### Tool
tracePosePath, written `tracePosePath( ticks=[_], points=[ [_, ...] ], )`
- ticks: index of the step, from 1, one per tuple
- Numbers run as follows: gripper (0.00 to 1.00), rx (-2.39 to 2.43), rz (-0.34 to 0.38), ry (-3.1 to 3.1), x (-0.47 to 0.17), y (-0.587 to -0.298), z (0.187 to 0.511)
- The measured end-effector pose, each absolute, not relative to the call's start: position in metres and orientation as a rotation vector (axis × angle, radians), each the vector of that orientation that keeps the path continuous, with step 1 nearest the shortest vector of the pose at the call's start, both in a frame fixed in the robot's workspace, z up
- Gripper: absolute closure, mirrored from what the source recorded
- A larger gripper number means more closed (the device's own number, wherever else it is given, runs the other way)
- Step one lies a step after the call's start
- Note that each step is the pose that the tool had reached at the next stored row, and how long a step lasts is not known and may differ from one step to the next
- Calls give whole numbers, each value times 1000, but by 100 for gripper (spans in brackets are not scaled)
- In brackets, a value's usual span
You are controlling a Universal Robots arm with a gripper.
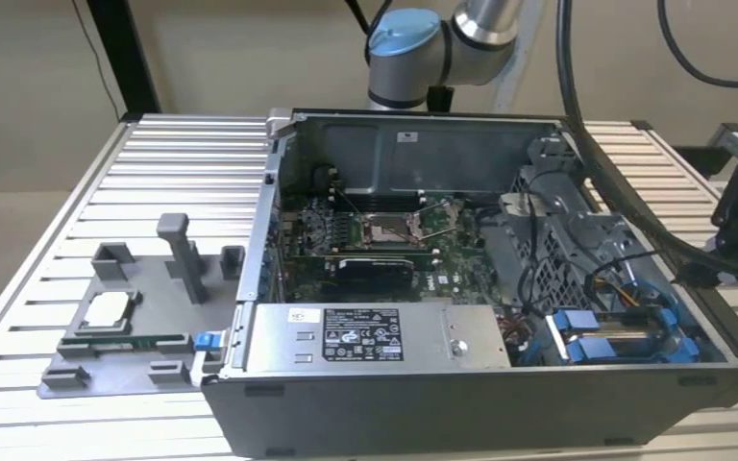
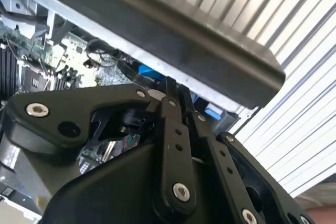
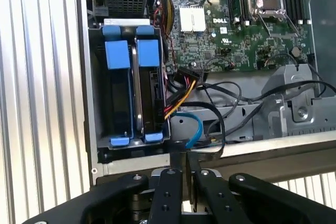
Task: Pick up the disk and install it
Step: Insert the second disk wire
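Note:
The disk (image 3: 137, 95) stands on edge in the drive bay of the open computer case, its silver edge showing between two bright blue carrier frames (image 3: 117, 56). In the exterior view the same blue carriers (image 1: 596, 338) sit at the case's near right corner. My gripper (image 3: 184, 162) is shut, its black fingers (image 3: 172, 182) pressed together with nothing between them. It hovers over the case's side wall (image 3: 252, 153), just outside the drive bay. In the second wrist view the gripper (image 2: 176, 88) points at the case rim (image 2: 173, 35), with blue carrier tabs (image 2: 147, 71) beyond it.
Inside the case lie the motherboard (image 1: 369, 230), a grey power-supply box (image 1: 356, 338), and loose black, orange and blue cables (image 3: 194, 124) beside the bay. A grey fixture with a small silver chip (image 1: 107, 312) sits on the ribbed table (image 1: 164, 163) at the exterior view's left.

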State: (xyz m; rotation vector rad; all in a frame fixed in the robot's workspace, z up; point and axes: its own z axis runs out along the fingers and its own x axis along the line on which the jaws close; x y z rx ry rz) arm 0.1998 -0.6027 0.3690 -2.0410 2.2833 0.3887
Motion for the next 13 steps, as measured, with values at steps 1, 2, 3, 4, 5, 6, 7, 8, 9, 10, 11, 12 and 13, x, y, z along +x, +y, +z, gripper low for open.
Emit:
tracePosePath(
  ticks=[1, 2, 3, 4, 5, 6, 7, 8, 9, 10, 11, 12, 13],
  points=[
    [100, -2041, 389, 2283, 195, -603, 369],
    [100, -2041, 389, 2283, 191, -603, 369],
    [100, -2041, 389, 2283, 186, -603, 369],
    [100, -2041, 388, 2283, 182, -603, 370],
    [100, -2040, 388, 2282, 177, -603, 370],
    [100, -2040, 387, 2282, 172, -603, 369],
    [100, -2040, 387, 2282, 168, -603, 370],
    [100, -2040, 386, 2281, 164, -603, 370],
    [100, -2039, 384, 2281, 159, -603, 370],
    [100, -2039, 382, 2279, 156, -603, 369],
    [100, -2037, 376, 2276, 152, -603, 369],
    [100, -2035, 367, 2272, 149, -603, 370],
    [100, -2032, 355, 2266, 146, -603, 370]
  ],
)
